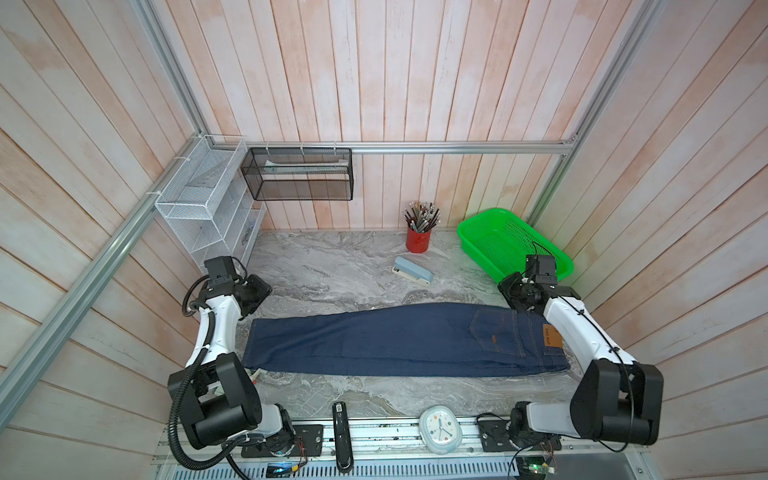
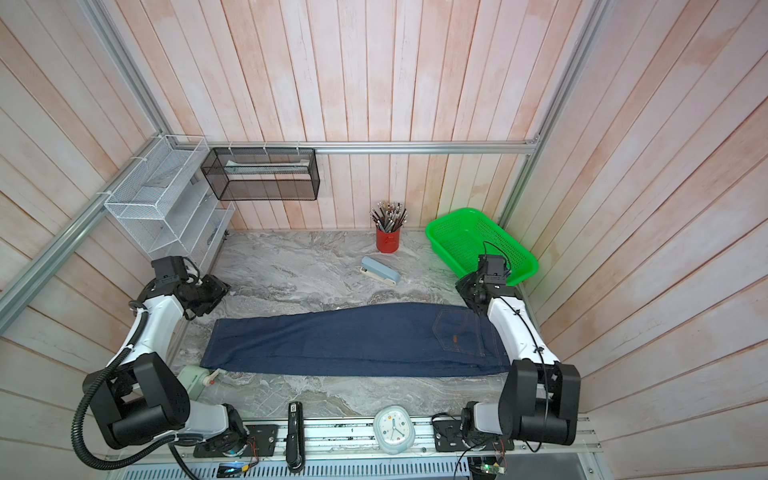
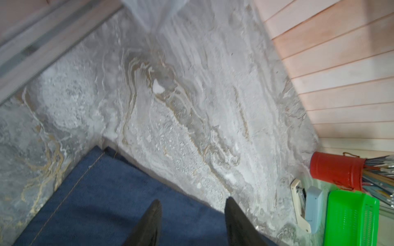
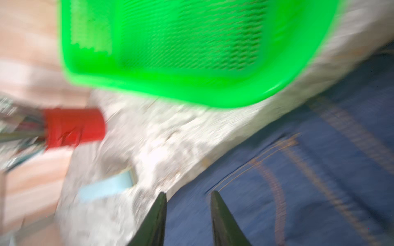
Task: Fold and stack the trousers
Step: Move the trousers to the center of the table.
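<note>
Lengthwise, trousers [image 1: 395, 340] flat on table [image 1: 332, 266].

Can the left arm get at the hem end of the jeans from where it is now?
Probably yes. The left tool hangs, jaws apart, well above the table near the jeans' far hem corner, and nothing lies on the cloth or between the two.

The trousers [image 1: 395, 340] lie lengthwise across the table [image 1: 324, 257], waist end to the right. Behind them sits the stapler [image 1: 412, 271], and behind that the pencil pot [image 1: 418, 239] (against the back wall). The basket [image 1: 467, 235] fills the back right corner; the clock [image 1: 440, 429] rests at the front edge.
</note>
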